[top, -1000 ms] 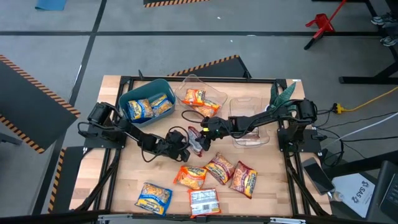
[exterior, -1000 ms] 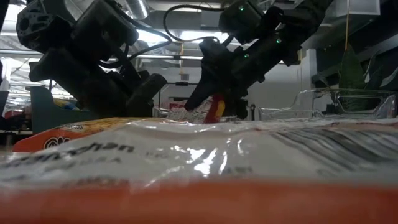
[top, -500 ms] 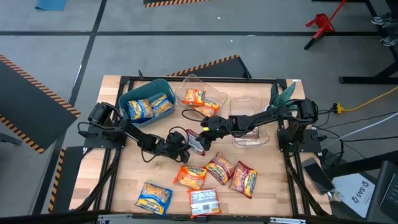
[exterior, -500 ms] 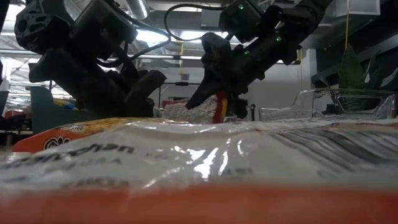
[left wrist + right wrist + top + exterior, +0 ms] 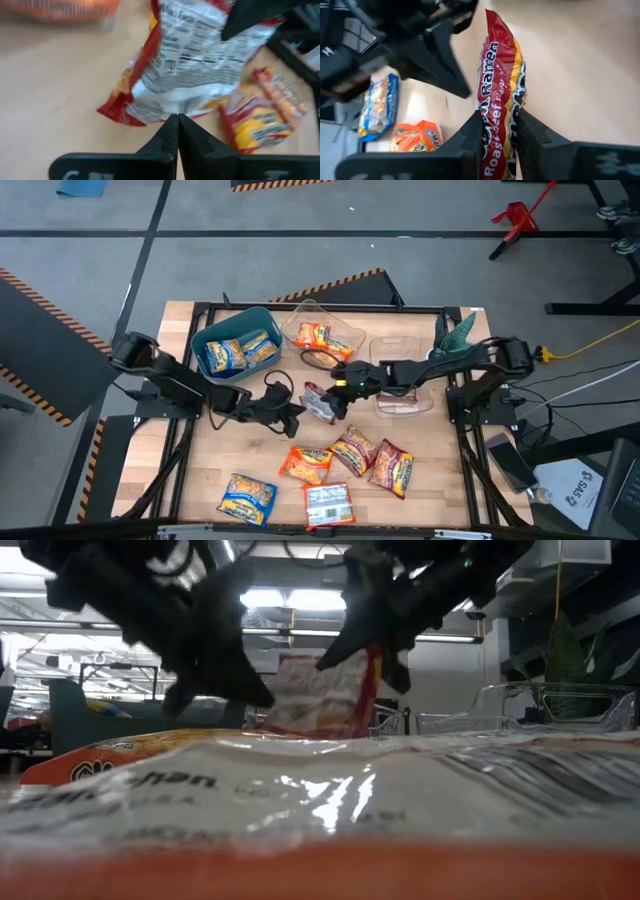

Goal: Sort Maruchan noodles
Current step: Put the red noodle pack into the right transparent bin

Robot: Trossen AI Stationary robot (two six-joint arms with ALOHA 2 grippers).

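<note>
A red-and-white Maruchan noodle packet (image 5: 320, 402) hangs over the table's middle, with my right gripper (image 5: 340, 387) shut on it. My left gripper (image 5: 293, 416) is shut just left of the packet, its tips at the packet's lower edge (image 5: 175, 107); whether they touch it I cannot tell. Several more packets lie flat near the front edge: an orange one (image 5: 308, 463), two red ones (image 5: 352, 450) (image 5: 392, 468), a blue-yellow one (image 5: 247, 497) and a silvery one (image 5: 328, 502). My right gripper pinches the packet's upper end (image 5: 500, 142) between its two fingers (image 5: 476, 134). The fingers slant down from the table's right side. The packet hangs below them, nearly upright (image 5: 325, 690) and lifted off the wood.
A teal bin (image 5: 200, 338) at the far left holds blue-yellow packets. A clear container (image 5: 345, 332) next to it holds orange packets, and a second clear container (image 5: 385, 348) stands behind my right arm. A packet lying close to the low camera fills that view's lower half.
Both grippers have risen. My right gripper has taken hold of the red-and-white packet and lifted it off the table, so it now hangs nearly upright instead of lying low. My left gripper has stayed shut beside it.
</note>
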